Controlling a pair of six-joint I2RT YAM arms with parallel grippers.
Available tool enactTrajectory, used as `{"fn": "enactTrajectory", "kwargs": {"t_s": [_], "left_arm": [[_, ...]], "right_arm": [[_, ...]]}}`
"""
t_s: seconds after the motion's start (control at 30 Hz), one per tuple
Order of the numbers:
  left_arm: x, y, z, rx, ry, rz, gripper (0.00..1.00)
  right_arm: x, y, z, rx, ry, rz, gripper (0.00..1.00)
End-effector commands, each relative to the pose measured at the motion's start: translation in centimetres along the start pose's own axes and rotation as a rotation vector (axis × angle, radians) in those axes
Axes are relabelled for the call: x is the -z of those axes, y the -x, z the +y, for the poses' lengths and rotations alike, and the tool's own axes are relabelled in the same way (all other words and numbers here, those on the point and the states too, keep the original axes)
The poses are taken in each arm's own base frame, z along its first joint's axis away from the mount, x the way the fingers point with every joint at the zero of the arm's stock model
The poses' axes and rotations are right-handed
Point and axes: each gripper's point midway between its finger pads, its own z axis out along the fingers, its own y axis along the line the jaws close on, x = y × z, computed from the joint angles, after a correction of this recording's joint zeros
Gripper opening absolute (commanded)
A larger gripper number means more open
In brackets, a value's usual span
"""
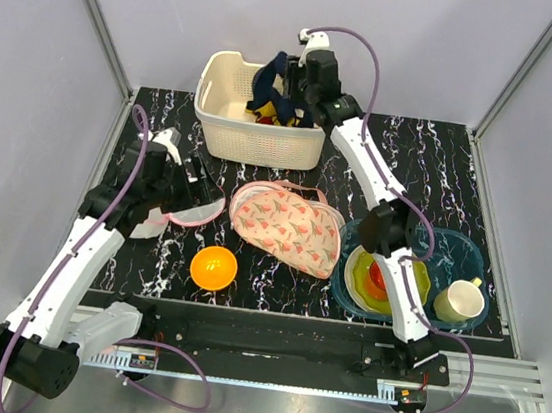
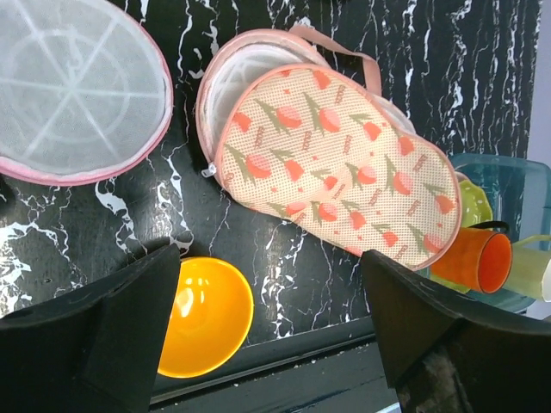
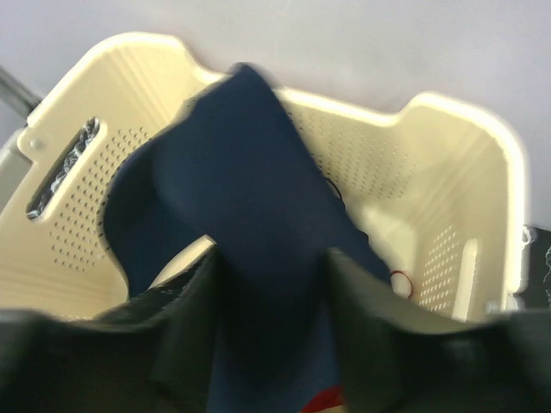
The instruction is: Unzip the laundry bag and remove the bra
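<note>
The floral laundry bag (image 1: 289,226) lies at the table's middle. In the left wrist view the laundry bag (image 2: 336,159) gapes along its far edge and shows white lining. The navy bra (image 1: 267,83) hangs upright over the cream basket (image 1: 254,135). My right gripper (image 1: 288,92) is letting go of the bra. In the right wrist view the bra (image 3: 250,198) runs between that gripper's (image 3: 274,284) fingers, above the basket (image 3: 448,172). My left gripper (image 1: 194,178) is open and empty, left of the bag. In its own view this gripper (image 2: 271,301) hovers over the things on the table.
A white mesh rounded item with pink trim (image 1: 189,214) lies under the left gripper, also in the left wrist view (image 2: 73,95). An orange bowl (image 1: 213,267) sits near the front edge. A blue tub with dishes and a pale mug (image 1: 458,301) are at the right.
</note>
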Motion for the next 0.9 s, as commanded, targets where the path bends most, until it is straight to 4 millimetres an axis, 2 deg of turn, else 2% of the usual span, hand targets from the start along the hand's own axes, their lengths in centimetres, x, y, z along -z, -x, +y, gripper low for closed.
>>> {"fn": "enactTrajectory", "kwargs": {"t_s": [0.0,0.03,0.07,0.13,0.17,0.2,0.23,0.27,0.3,0.33,0.37,0.4,0.43,0.47,0.5,0.53,0.57,0.6,0.63,0.67,0.7,0.73,0.77,0.8,0.83,0.87], "left_arm": [[0.1,-0.8,0.0,-0.009,-0.028,0.018,0.89],[0.0,-1.0,-0.1,-0.012,-0.04,0.027,0.89],[-0.2,-1.2,0.0,-0.012,-0.036,0.034,0.89],[-0.8,-1.3,0.4,-0.015,-0.02,0.051,0.89],[-0.9,-1.2,0.3,-0.019,-0.019,0.052,0.89],[-1.0,-1.1,0.1,-0.024,-0.027,0.054,0.9],[-1.1,-1.0,0.0,-0.028,-0.033,0.061,0.9],[-1.2,-0.7,-0.3,-0.035,-0.047,0.052,0.91],[-1.3,-0.6,-0.6,-0.037,-0.058,0.051,0.91],[-1.6,-0.4,-0.7,-0.035,-0.063,0.047,0.92],[-1.8,-0.4,-0.7,-0.035,-0.065,0.046,0.92],[-1.9,-0.4,-0.8,-0.035,-0.07,0.05,0.92],[-2.0,-0.2,-0.9,-0.037,-0.073,0.048,0.93],[-2.3,-0.2,-0.9,-0.037,-0.07,0.056,0.93],[-2.4,-0.2,-0.9,-0.04,-0.068,0.056,0.92],[-2.6,-0.1,-0.8,-0.047,-0.067,0.057,0.93],[-2.6,0.0,-1.0,-0.055,-0.071,0.056,0.93],[-2.7,0.0,-1.3,-0.065,-0.089,0.065,0.93],[-2.8,0.1,-1.4,-0.08,-0.095,0.066,0.93],[-2.7,0.3,-1.6,-0.086,-0.103,0.064,0.93],[-2.8,0.4,-1.8,-0.092,-0.107,0.066,0.93],[-2.8,0.6,-1.8,-0.102,-0.108,0.064,0.93],[-2.9,0.6,-1.8,-0.106,-0.108,0.065,0.93],[-2.8,0.9,-2.0,-0.113,-0.112,0.058,0.93],[-2.9,0.9,-1.9,-0.121,-0.111,0.059,0.93],[-2.8,1.0,-2.0,-0.123,-0.113,0.059,0.93]], "right_arm": [[-0.2,2.4,0.5,-0.045,0.11,-0.067,0.82],[0.1,2.2,0.6,-0.043,0.118,-0.053,0.99],[0.4,1.6,0.5,-0.036,0.118,-0.023,1.0],[1.8,3.2,-0.1,-0.029,0.086,-0.037,1.0],[2.1,2.8,-1.1,-0.024,0.034,-0.019,1.0],[3.7,4.8,-1.3,-0.023,0.02,-0.048,1.0],[4.5,5.5,-1.8,-0.016,0.002,-0.054,1.0],[4.8,4.7,-2.3,-0.013,-0.025,-0.029,1.0],[6.7,6.8,-2.4,-0.016,-0.032,-0.061,1.0],[7.0,5.7,-2.7,-0.012,-0.044,-0.03,1.0],[7.7,5.6,-3.3,-0.014,-0.067,-0.021,1.0],[9.4,7.0,-3.6,-0.018,-0.08,-0.038,1.0],[9.8,5.2,-4.2,-0.026,-0.108,0.008,1.0],[10.6,4.6,-4.9,-0.026,-0.146,0.031,1.0],[12.6,5.6,-5.3,-0.034,-0.16,0.017,1.0],[12.8,2.0,-6.0,-0.031,-0.189,0.096,1.0],[13.7,1.1,-6.8,-0.036,-0.225,0.113,1.0],[15.9,1.9,-7.2,-0.055,-0.239,0.095,1.0],[16.6,-1.5,-7.7,-0.073,-0.265,0.167,1.0],[17.8,-2.8,-7.7,-0.083,-0.256,0.204,1.0],[20.0,-2.3,-7.6,-0.095,-0.238,0.193,1.0],[20.9,-5.9,-8.0,-0.099,-0.245,0.267,1.0],[23.0,-5.6,-8.2,-0.113,-0.246,0.256,1.0],[24.0,-6.8,-8.4,-0.122,-0.258,0.276,1.0],[25.1,-10.2,-9.1,-0.133,-0.29,0.341,1.0],[26.8,-10.4,-9.7,-0.145,-0.314,0.337,1.0]]}}
